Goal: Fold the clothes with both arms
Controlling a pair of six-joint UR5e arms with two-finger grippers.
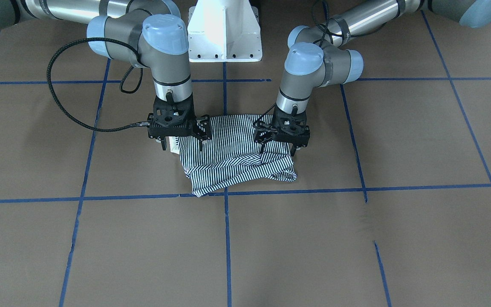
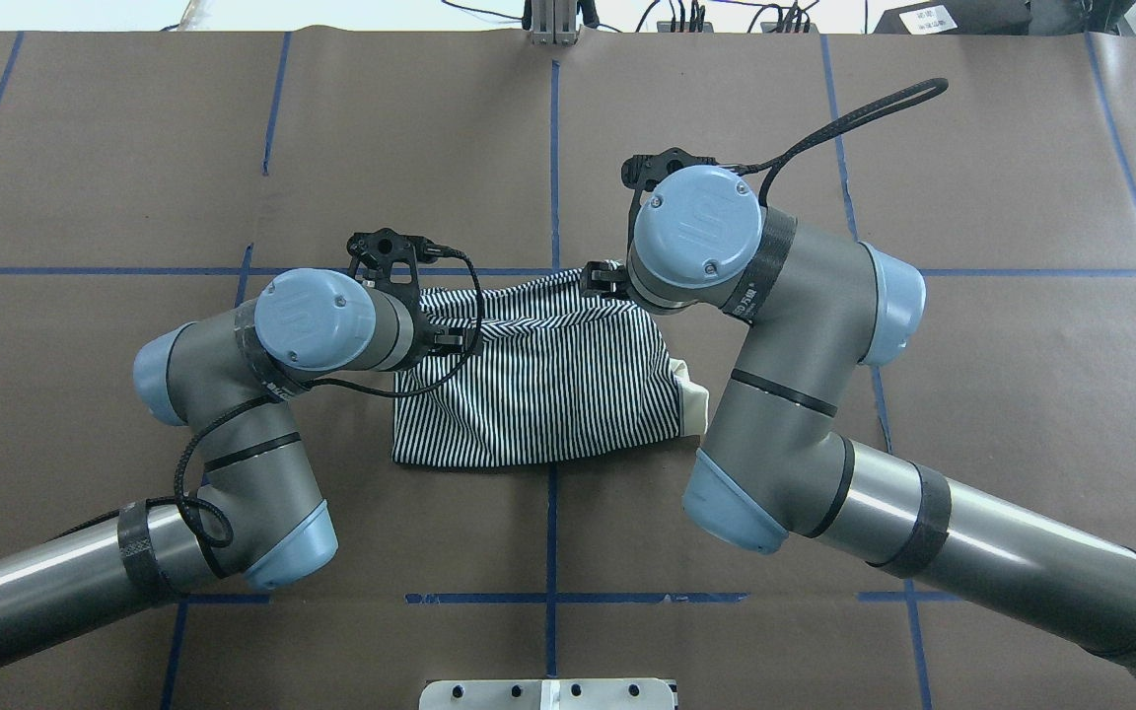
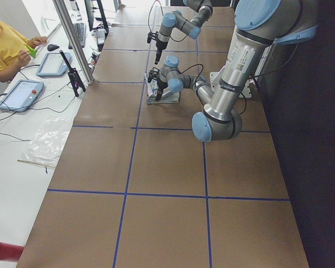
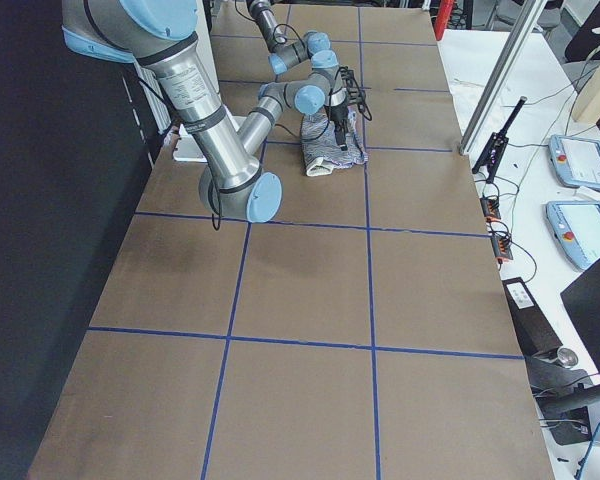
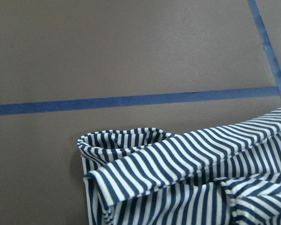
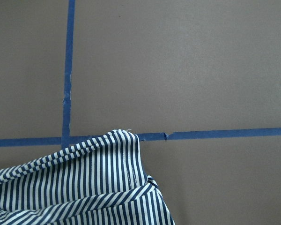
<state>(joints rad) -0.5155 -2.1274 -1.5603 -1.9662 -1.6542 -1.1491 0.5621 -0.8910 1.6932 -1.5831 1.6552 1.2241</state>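
Observation:
The clothes are one navy-and-white striped polo shirt [image 1: 232, 153], lying folded into a rough rectangle [image 2: 538, 380] in the middle of the table. Its cream collar [image 2: 692, 392] pokes out at the end under my right arm. Both grippers hang over the shirt, pointing down, one at each end. My left gripper [image 1: 278, 150] is open above the rumpled end. My right gripper [image 1: 182, 148] is open above the collar end. Nothing sits between either pair of fingers. The left wrist view shows a rolled shirt corner [image 5: 126, 145], and the right wrist view shows a shirt edge [image 6: 117, 154]. No fingers appear in either wrist view.
Blue tape lines [image 1: 226, 238] divide the brown table into squares. The white pedestal base [image 1: 224, 34] stands behind the shirt. A person in yellow [image 3: 5, 47] sits at a side bench with tablets [image 3: 19, 92]. More devices [image 4: 580, 160] lie along the other side.

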